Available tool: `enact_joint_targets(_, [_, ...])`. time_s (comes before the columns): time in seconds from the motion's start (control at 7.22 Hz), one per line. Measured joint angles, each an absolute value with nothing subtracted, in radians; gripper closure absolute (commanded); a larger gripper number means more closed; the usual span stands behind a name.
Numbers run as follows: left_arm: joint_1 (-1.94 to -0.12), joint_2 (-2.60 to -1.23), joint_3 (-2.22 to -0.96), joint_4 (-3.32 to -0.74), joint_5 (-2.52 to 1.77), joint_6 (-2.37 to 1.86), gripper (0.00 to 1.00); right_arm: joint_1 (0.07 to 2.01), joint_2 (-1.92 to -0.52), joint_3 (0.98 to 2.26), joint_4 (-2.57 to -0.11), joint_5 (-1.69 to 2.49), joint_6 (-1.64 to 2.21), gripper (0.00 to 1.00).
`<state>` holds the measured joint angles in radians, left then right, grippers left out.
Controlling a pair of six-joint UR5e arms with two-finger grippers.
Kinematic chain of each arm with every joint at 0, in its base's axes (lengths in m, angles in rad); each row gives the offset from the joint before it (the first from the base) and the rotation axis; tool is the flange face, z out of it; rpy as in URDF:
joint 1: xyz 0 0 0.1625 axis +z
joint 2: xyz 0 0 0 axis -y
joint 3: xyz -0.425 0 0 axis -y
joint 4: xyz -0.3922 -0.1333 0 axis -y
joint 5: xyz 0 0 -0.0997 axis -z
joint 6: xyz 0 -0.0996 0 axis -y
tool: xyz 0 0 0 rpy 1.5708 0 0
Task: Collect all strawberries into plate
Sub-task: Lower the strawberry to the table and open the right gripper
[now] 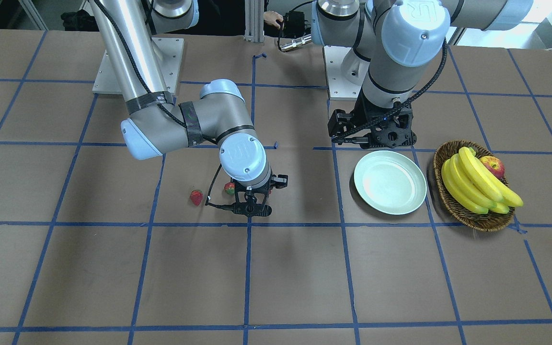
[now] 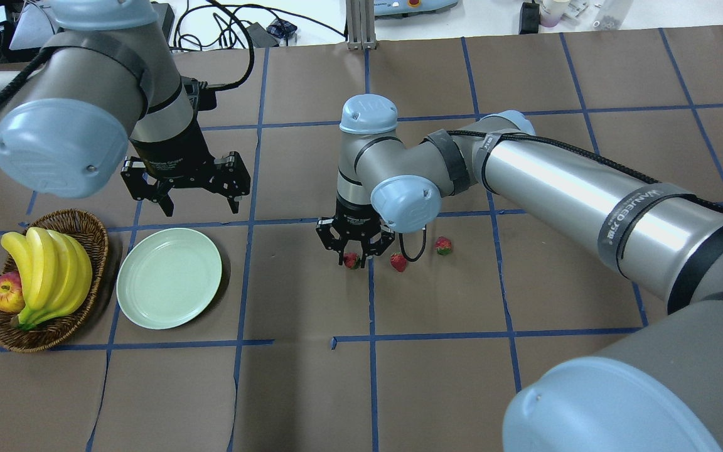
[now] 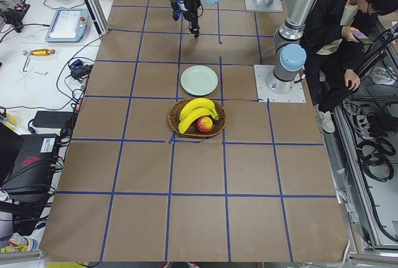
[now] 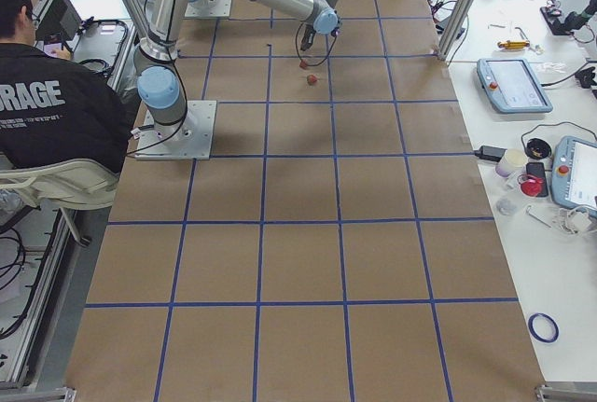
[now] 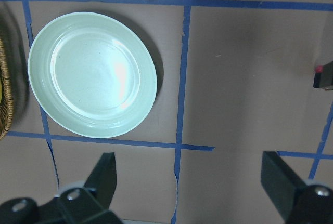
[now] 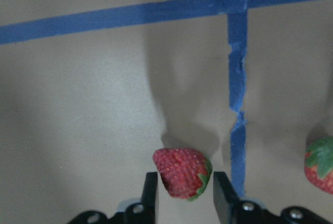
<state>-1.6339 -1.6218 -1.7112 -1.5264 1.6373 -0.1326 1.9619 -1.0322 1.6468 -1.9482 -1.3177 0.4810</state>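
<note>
Three strawberries lie in a row on the brown table: one (image 2: 351,260) between my right gripper's fingers, one (image 2: 398,262) just beside it and one (image 2: 443,245) farther out. My right gripper (image 2: 354,254) is low at the table and partly open around the first strawberry (image 6: 182,173), with a finger to each side. The neighbouring strawberry (image 6: 320,164) shows at that view's right edge. The pale green plate (image 2: 169,277) lies empty to the left. My left gripper (image 2: 189,201) hovers open and empty beyond the plate (image 5: 92,74).
A wicker basket (image 2: 88,227) with bananas (image 2: 48,270) and an apple (image 2: 5,292) stands right beside the plate, on its far side from the strawberries. Blue tape lines cross the table. A person sits at the robot's base in the side views.
</note>
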Motion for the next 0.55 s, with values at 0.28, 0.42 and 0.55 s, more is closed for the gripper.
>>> enact_joint_targets(0.28, [-1.635, -1.624, -1.712, -1.526, 1.637, -0.134, 0.0, 1.961, -1.051, 1.641, -1.949, -1.324, 0.489, 0.0])
enact_joint_targets(0.42, [-1.635, -1.625, -1.712, -1.526, 1.638, -0.134, 0.0, 1.955, -1.092, 1.636, -1.946, -1.343, 0.486, 0.0])
enact_joint_targets(0.55, [-1.635, -1.625, -1.712, -1.526, 1.638, -0.133, 0.0, 1.939, -1.141, 1.632, -1.941, -1.384, 0.471, 0.0])
